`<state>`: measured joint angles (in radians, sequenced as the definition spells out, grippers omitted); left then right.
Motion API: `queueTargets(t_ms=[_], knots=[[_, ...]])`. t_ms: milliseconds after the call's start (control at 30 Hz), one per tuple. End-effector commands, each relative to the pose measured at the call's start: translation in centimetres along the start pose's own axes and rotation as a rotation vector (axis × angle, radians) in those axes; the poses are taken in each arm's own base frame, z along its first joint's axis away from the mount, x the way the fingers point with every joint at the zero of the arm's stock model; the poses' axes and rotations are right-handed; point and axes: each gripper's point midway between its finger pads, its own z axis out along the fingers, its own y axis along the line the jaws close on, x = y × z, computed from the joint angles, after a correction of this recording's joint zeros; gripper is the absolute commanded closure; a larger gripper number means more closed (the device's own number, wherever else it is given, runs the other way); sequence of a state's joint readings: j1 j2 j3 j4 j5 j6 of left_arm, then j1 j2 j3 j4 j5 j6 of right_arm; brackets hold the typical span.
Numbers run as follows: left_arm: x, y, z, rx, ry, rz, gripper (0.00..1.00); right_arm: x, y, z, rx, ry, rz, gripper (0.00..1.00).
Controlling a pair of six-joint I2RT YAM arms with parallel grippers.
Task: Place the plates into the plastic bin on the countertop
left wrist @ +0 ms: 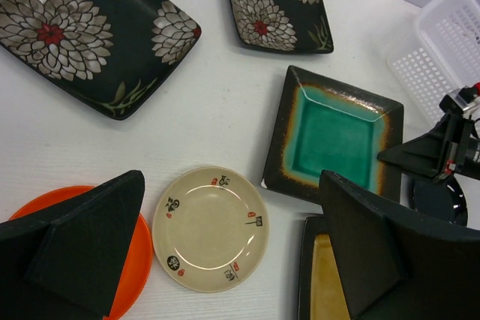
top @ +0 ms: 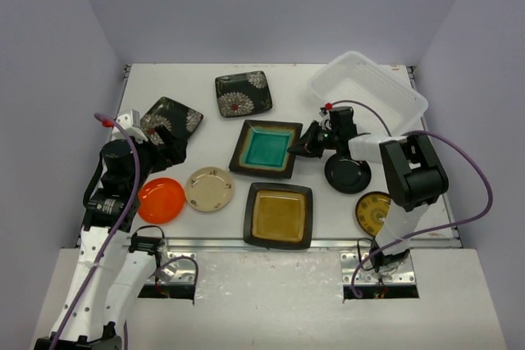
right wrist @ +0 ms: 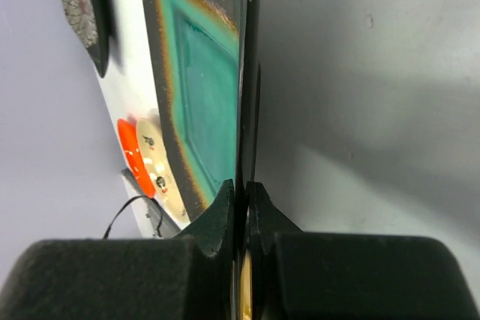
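Observation:
My right gripper (top: 306, 145) (right wrist: 241, 189) is shut on the right rim of the square teal-centred plate (top: 266, 147) (right wrist: 201, 88), which lies low at the middle of the countertop (top: 205, 133). My left gripper (top: 168, 145) (left wrist: 231, 207) is open and empty high over the table, behind the round cream plate (top: 209, 188) (left wrist: 211, 228) and the orange plate (top: 161, 200) (left wrist: 133, 275). Two black floral plates (top: 172, 119) (top: 244, 93) lie at the back. The amber-centred plate (top: 279, 215) is at the front. The round black plate (top: 348, 173) and the yellow-patterned plate (top: 374, 212) lie under the right arm. The plastic bin (top: 410, 97) stands at the back right and looks empty.
A metal rail (top: 213, 243) runs along the front edge. Purple cables loop from both arms. Grey walls close in the back and both sides. The right arm's body (top: 414, 174) stands over the front right corner.

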<state>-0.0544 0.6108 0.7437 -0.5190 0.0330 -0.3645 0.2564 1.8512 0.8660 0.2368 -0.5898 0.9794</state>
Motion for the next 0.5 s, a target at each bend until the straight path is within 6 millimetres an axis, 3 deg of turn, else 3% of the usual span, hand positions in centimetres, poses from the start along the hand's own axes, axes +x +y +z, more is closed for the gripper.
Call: queueTargets(t_ms=[0, 200, 367, 467], knots=[[-0.8, -0.9, 0.1, 0.039, -0.034, 0.012, 0.0, -3.6, 8.9, -4.5, -0.237, -0.097, -0.053, 1.0], [-0.7, -1.0, 0.1, 0.043, -0.032, 0.012, 0.0, -6.7, 12.6, -10.1, -0.338, -0.186, -0.055, 1.0], [-0.6, -1.2, 0.1, 0.052, -0.026, 0.016, 0.0, -13.8, 10.7, -15.5, -0.236, -0.395, 0.019, 1.0], [-0.6, -1.3, 0.1, 0.055, -0.027, 0.017, 0.0, -17.0, 9.1, -17.1, -0.161, -0.469, 0.073, 1.0]])
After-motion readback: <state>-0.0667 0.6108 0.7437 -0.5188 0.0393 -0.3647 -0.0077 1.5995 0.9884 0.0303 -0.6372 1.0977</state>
